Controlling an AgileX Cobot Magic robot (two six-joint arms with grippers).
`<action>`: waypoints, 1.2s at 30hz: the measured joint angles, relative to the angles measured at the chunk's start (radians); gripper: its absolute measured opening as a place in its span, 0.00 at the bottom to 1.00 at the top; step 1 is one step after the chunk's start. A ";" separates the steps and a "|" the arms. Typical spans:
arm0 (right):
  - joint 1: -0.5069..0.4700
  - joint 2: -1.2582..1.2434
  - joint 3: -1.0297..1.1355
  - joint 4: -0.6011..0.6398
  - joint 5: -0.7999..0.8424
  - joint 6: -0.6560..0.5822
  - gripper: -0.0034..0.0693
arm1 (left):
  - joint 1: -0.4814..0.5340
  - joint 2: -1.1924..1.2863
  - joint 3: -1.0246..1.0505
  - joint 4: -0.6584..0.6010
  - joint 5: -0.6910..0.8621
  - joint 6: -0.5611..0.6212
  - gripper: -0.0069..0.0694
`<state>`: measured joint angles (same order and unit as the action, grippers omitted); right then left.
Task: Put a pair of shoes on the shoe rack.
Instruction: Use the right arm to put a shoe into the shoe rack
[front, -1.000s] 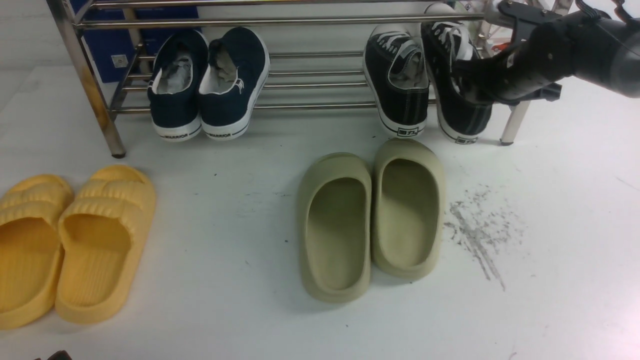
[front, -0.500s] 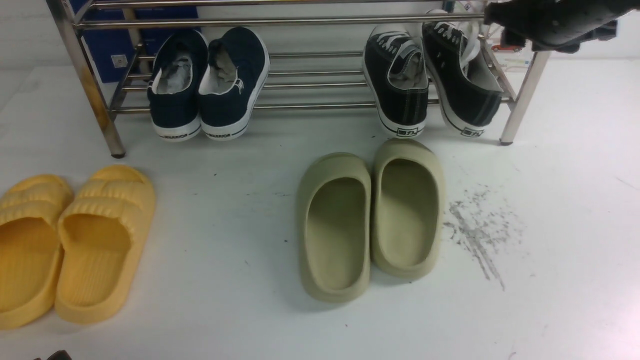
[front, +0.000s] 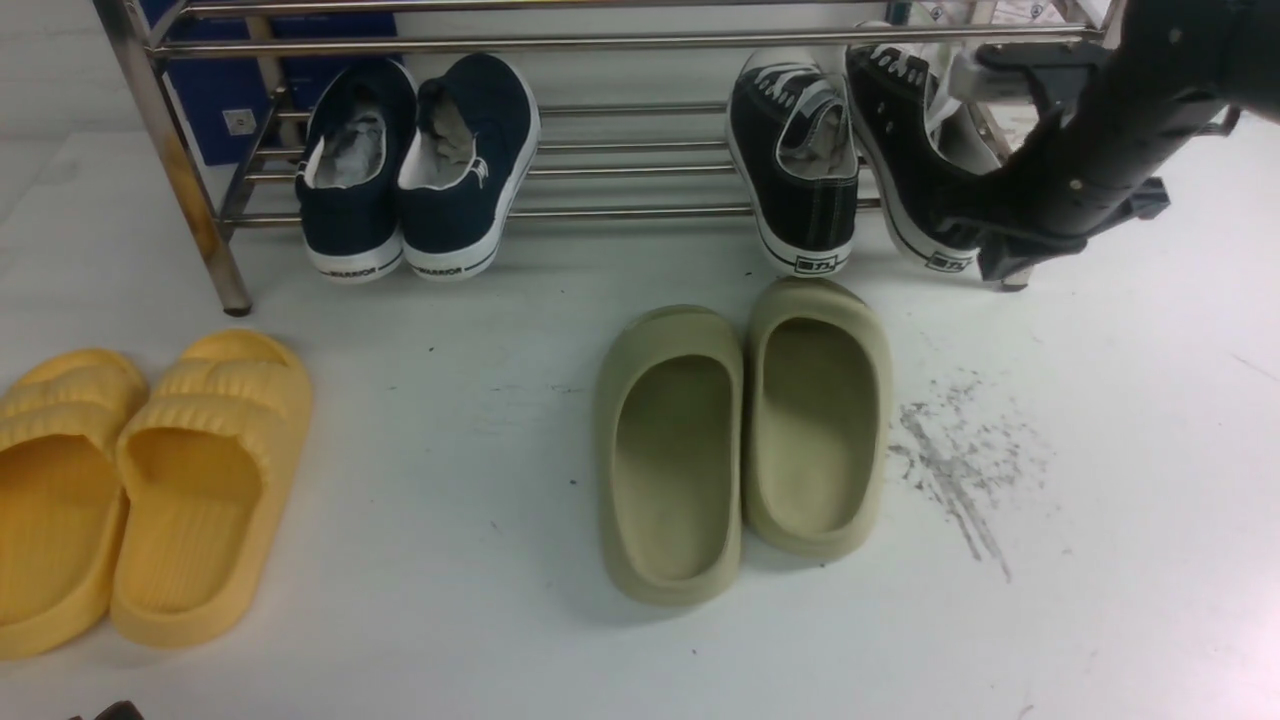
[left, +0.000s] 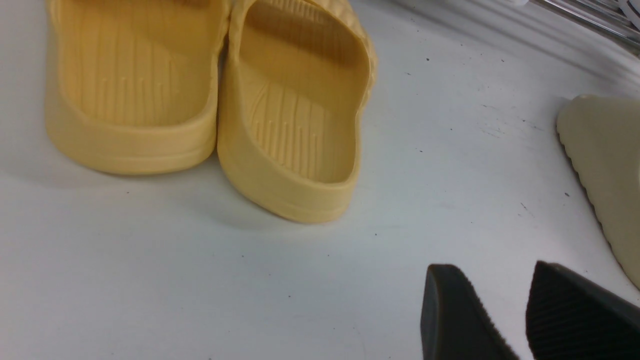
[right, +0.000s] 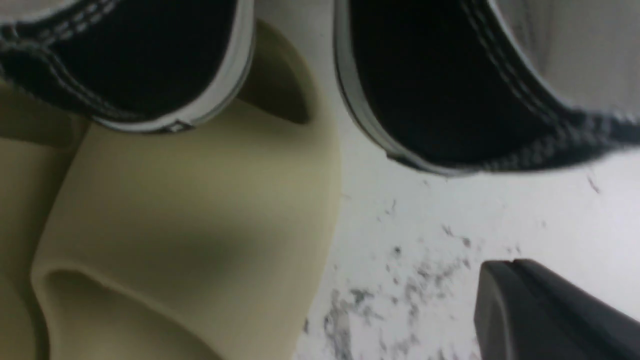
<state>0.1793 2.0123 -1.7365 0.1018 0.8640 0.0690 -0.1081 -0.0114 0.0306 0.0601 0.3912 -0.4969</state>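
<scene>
The pair of shoes, two black sneakers with white soles, lies side by side at the right end of the shoe rack (front: 620, 43), on its lower tubes, heels over the front tube. The left sneaker (front: 795, 170) is in full view; the right sneaker (front: 905, 160) is partly covered by my right arm. My right gripper (front: 1000, 268) points down just in front of that heel, shut and empty. The right wrist view shows both heels (right: 135, 55) (right: 450, 90) and the gripper (right: 510, 262) above the floor. My left gripper (left: 492, 270) is open and holds nothing, low over the floor.
Navy slip-ons (front: 415, 170) fill the rack's left part. Olive slides (front: 740, 440) lie on the floor right in front of the sneakers. Yellow slides (front: 140, 480) lie at the front left, close to my left gripper. Dark scuffs (front: 955, 460) mark the floor. The rack's right leg (front: 1030, 250) stands behind my right gripper.
My right arm let go of the right sneaker, rose above the rack, then dropped in front of its heel with the jaws shut. The sneaker stays on the rack. The left arm is still.
</scene>
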 joint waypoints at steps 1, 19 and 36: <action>0.000 0.009 0.000 0.001 -0.033 0.001 0.04 | 0.000 0.000 0.000 0.000 0.000 0.000 0.40; 0.011 0.013 0.006 -0.062 -0.163 0.146 0.05 | 0.000 0.000 0.000 0.000 0.000 0.000 0.40; 0.041 -0.190 0.022 -0.063 0.160 -0.027 0.05 | 0.000 0.000 0.000 0.000 0.000 0.000 0.40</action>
<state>0.2206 1.8220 -1.7150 0.0388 1.0243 0.0419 -0.1081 -0.0114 0.0306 0.0601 0.3912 -0.4969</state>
